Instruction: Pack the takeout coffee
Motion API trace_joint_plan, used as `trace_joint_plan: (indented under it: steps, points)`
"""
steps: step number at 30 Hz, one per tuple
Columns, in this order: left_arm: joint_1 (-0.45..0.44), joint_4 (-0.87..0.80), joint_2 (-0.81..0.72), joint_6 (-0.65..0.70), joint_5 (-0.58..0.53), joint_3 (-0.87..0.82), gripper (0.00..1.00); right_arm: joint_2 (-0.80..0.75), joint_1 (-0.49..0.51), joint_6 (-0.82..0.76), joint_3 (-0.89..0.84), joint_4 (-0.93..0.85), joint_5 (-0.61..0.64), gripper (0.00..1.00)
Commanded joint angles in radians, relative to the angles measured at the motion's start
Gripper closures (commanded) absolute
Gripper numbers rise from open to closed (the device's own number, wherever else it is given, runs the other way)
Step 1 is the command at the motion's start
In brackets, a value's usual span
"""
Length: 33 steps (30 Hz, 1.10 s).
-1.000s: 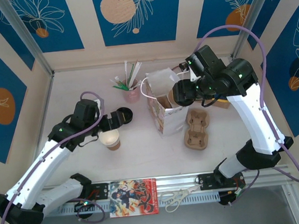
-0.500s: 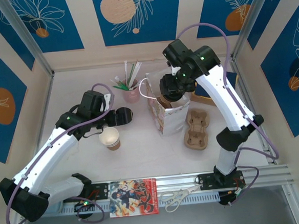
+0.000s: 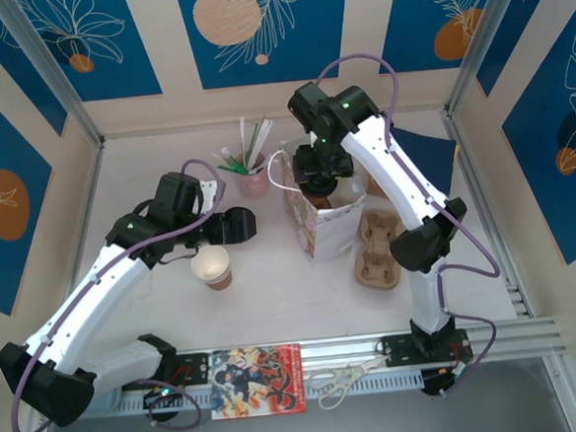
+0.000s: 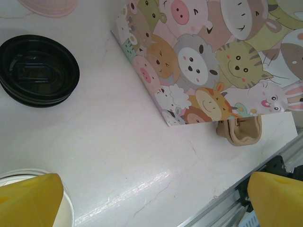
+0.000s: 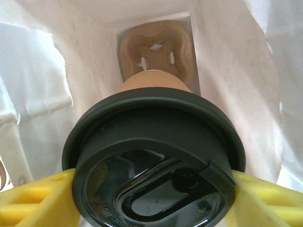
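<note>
Two arms at work, and the right one has swung left since a second ago, over the cartoon-animal bag (image 3: 319, 232). Right gripper (image 5: 151, 201) pinches the lidded coffee cup (image 5: 156, 156) by its black lid, down in the bag's mouth above a pulp carrier (image 5: 156, 45). Left gripper (image 4: 151, 198), spread wide, has edged forward beside the open takeout coffee cup (image 3: 211, 268), which stands on the table (image 3: 137, 177).

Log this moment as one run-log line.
right pincer: shut on lidded cup, inside bag over carrier | left pincer: open, empty, near open cup | status: cup not yet released
</note>
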Motion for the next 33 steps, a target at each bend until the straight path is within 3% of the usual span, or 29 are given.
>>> trace_joint_plan:
  steps: [1,17,33]
  points:
    - [0.008,0.017,-0.021,0.008,0.004,-0.007,0.0,0.003,-0.016,0.009,-0.007,-0.152,-0.041,0.3]
    - [0.012,0.074,0.037,-0.053,0.007,0.007,0.0,0.012,-0.018,-0.014,-0.138,-0.13,-0.077,0.31]
    - [0.015,0.054,0.054,-0.028,0.011,0.023,0.0,-0.001,-0.023,-0.028,-0.266,-0.062,-0.074,0.3]
